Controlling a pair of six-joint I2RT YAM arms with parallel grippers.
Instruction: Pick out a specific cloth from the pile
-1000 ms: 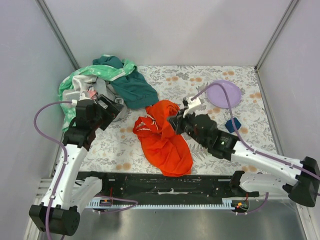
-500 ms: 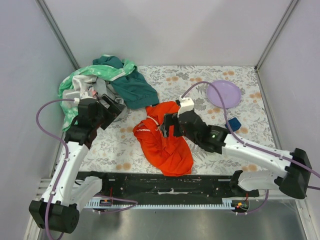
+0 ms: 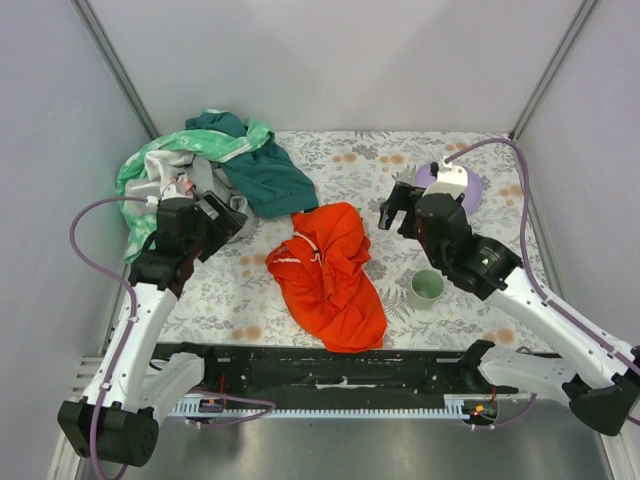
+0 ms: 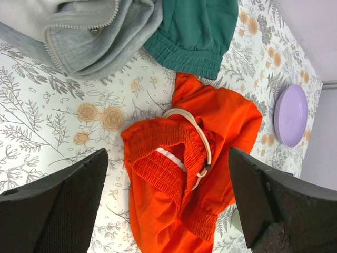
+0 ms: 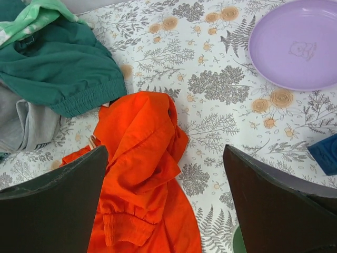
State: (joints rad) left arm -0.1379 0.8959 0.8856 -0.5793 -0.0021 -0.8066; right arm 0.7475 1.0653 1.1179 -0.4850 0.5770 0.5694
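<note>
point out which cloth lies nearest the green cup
The orange-red cloth with white trim, lying at mid-table beside the green cup. The dark teal cloth, the mint-green patterned cloth and the grey cloth lie heaped in the far-left corner.

1 cup (image 3: 426, 288), 1 plate (image 5: 297, 45), 1 pile (image 3: 190, 165)

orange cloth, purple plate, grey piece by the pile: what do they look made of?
Orange cloth: soft matte fabric, knit or woven unclear; it creases freely and has elastic-gathered bands.
Purple plate: probably moulded plastic; smooth, faint sheen, embossed figure in the middle.
Grey piece: soft matte fabric, maybe jersey or fleece, with a zipper along its edge.
</note>
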